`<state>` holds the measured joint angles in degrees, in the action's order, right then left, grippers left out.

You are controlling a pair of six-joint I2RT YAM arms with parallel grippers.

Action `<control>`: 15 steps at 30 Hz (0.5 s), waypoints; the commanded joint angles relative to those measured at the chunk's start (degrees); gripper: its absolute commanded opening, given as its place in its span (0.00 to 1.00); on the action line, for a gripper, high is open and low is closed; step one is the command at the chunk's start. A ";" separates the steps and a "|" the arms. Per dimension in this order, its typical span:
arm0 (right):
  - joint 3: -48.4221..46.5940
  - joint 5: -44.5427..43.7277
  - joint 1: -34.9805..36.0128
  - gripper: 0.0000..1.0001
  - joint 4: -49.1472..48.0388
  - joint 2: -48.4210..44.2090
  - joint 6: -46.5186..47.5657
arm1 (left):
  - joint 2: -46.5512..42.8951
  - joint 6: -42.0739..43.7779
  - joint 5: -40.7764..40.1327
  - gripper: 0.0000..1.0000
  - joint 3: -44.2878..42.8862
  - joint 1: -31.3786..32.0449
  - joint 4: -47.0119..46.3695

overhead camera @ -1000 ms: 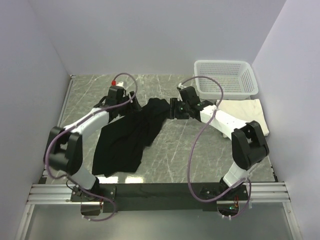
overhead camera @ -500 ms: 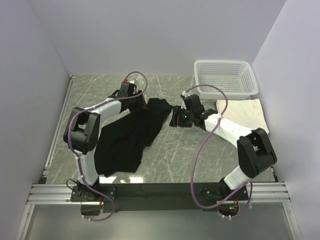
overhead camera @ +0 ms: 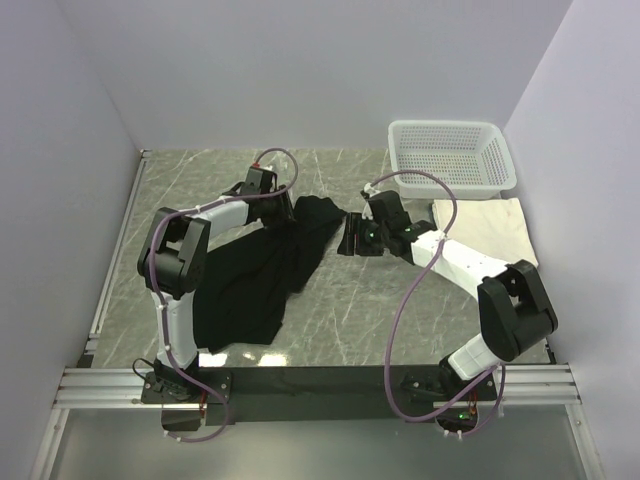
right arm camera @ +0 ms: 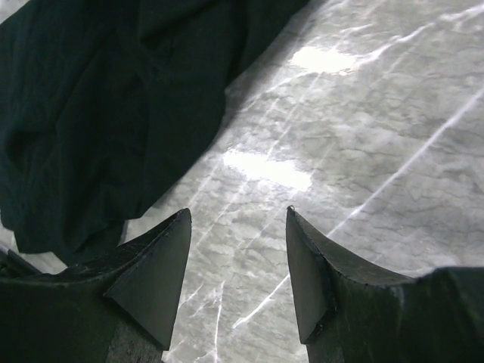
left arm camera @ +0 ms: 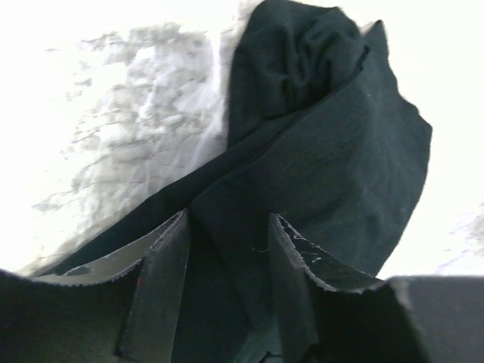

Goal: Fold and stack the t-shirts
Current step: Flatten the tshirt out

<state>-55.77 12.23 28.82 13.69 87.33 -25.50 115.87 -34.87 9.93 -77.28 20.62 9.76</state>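
The black t-shirt (overhead camera: pixel 255 275) lies crumpled on the marble table, running from the middle down to the front left. My left gripper (overhead camera: pixel 278 203) is at its top edge. In the left wrist view its jaws stand apart with a ridge of the black t-shirt (left arm camera: pixel 318 144) running between the fingers (left arm camera: pixel 162 280). My right gripper (overhead camera: pixel 348 236) is open and empty, low over bare marble just right of the shirt's top corner; the black t-shirt (right arm camera: pixel 98 106) fills the upper left of the right wrist view. The cream-white t-shirt (overhead camera: pixel 495 222) lies flat at the right, partly under the right arm.
A white mesh basket (overhead camera: pixel 452 158) stands at the back right, just behind the cream-white shirt. Walls close the table in at the left, back and right. Bare marble (overhead camera: pixel 380 300) lies between the black shirt and the right arm.
My left arm has swung its elbow in and the gripper has moved right along the back to the black shirt's top edge. My right gripper has backed slightly off the shirt's corner.
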 commanded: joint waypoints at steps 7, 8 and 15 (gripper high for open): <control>0.13 2.18 1.86 0.60 -2.18 0.30 0.18 | -0.65 -2.92 5.27 0.44 -1.04 1.17 -6.24; 0.05 2.27 2.03 0.59 -2.18 0.30 0.27 | -0.65 -3.36 5.45 0.44 -0.86 1.26 -6.59; 0.49 3.94 3.70 0.59 -3.41 1.17 0.10 | -4.15 -3.54 4.75 0.09 0.37 1.35 -9.14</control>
<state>-55.77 14.74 31.27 12.78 87.74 -25.52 115.77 -38.33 13.85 -77.14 21.54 4.23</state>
